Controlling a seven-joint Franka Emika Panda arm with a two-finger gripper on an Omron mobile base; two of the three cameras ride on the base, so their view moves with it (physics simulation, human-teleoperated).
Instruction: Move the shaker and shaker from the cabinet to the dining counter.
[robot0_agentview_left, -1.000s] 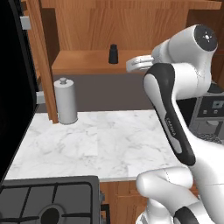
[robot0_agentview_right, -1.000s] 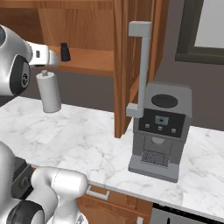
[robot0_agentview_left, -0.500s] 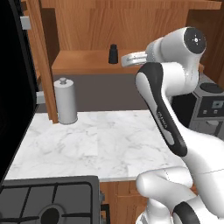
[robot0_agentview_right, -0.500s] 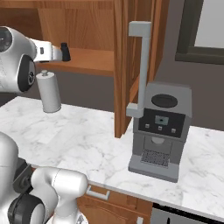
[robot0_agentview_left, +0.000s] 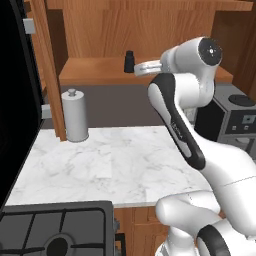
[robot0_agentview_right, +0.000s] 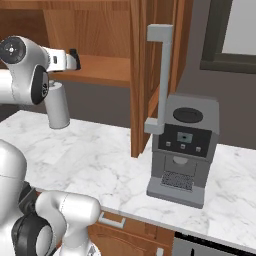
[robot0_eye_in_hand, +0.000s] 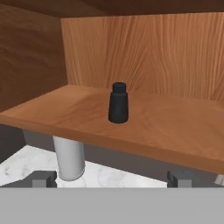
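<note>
One small black shaker (robot0_eye_in_hand: 118, 103) stands upright on the wooden shelf (robot0_eye_in_hand: 166, 127) of the open cabinet (robot0_agentview_left: 95, 72), straight ahead of the hand and some way in from the shelf's front edge. My gripper (robot0_eye_in_hand: 111, 179) is open, its two fingertips (robot0_eye_in_hand: 43, 178) wide apart, just above and in front of that edge. From the left base view the gripper (robot0_agentview_left: 137, 68) reaches leftward, close to the right of the shaker (robot0_agentview_left: 129, 61) without touching it. In the right base view the shaker (robot0_agentview_right: 74, 53) peeks out past the hand. The dining counter is out of view.
A tall grey cylinder (robot0_agentview_left: 75, 116) with a knob stands on the marble worktop (robot0_agentview_left: 115, 165) below the shelf. A coffee machine (robot0_agentview_right: 182, 150) sits to the right beside the open cabinet door (robot0_agentview_right: 142, 75). A stove (robot0_agentview_left: 55, 230) lies at the near left.
The hand has moved forward toward the shelf and now sits close to the shaker. The jaws have stayed wide; the shaker has not moved.
</note>
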